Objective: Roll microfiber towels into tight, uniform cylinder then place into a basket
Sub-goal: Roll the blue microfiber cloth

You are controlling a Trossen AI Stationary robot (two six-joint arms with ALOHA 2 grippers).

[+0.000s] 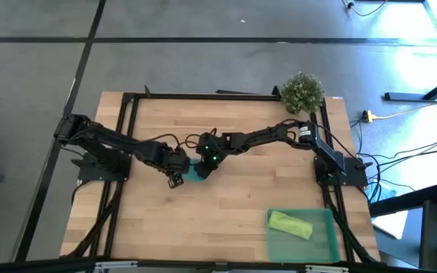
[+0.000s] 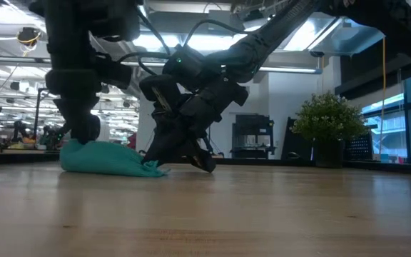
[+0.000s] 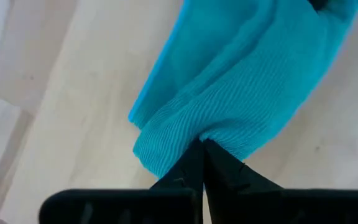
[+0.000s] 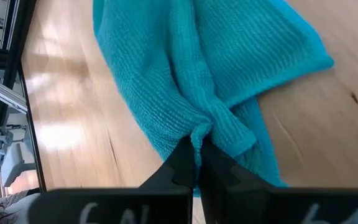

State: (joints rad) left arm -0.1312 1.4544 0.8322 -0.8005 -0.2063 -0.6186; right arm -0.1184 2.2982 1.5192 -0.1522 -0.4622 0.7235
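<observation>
1. From above, the wooden worktop carried a basket near its right corner holding a rolled lime towel; a plant stood at the far edge.
2. At table height, the teal towel lay bunched mid-worktop.
3. The left gripper had its jaws clenched on a teal fold.
4. The right gripper likewise pinched the teal cloth; the lettering there was unreadable.

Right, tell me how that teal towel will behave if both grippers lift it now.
The teal towel bunches into folds where the right gripper and left gripper pinch it, so it likely hangs limp and sags between them. It lies crumpled on the table, not rolled, so it probably holds no shape. Its ribbed weave looks grippy, unlikely to slip.
</observation>
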